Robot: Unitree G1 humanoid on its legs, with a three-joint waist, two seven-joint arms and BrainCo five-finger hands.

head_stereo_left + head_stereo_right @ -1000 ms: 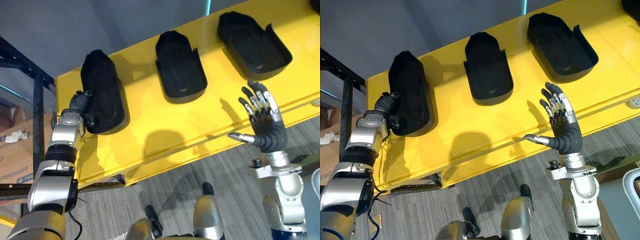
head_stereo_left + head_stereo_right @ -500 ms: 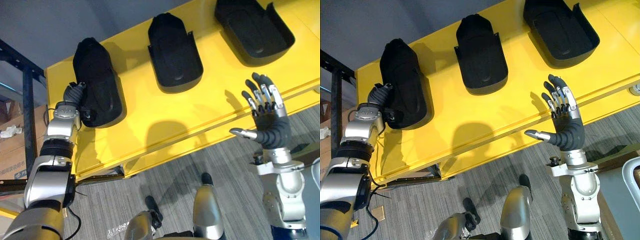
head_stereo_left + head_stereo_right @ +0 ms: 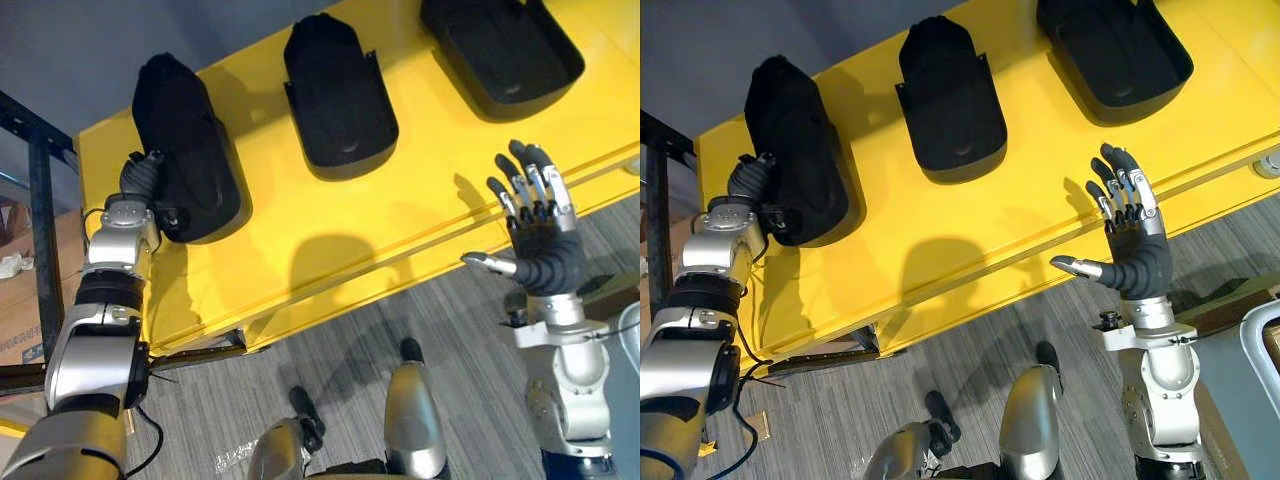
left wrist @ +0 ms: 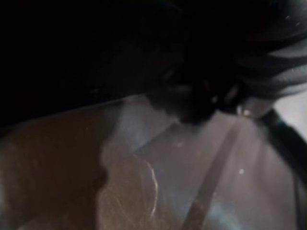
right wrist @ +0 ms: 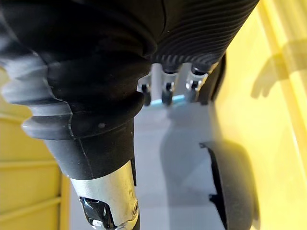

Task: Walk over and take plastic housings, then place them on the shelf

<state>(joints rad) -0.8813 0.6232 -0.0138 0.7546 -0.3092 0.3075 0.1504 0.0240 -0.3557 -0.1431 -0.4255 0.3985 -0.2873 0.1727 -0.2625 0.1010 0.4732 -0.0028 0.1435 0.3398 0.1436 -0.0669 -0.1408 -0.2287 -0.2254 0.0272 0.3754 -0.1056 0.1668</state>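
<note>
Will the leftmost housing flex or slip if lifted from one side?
Leftmost housing looks like a moulded shell: probably stiff; its smooth rounded top may slip, and with the left hand at one edge it could tilt. The middle housing shows a hollow inside, so likely light.

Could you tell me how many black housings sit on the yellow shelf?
3: left housing at the left hand, middle housing, right housing; more may lie out of view.

the left hand (image 3: 143, 172) is partly lost behind the left housing (image 3: 185, 140), its grip unreadable. the right housing (image 3: 500, 50) runs off the top edge. a small pale thing (image 3: 1268, 166) is cut by the side edge.
</note>
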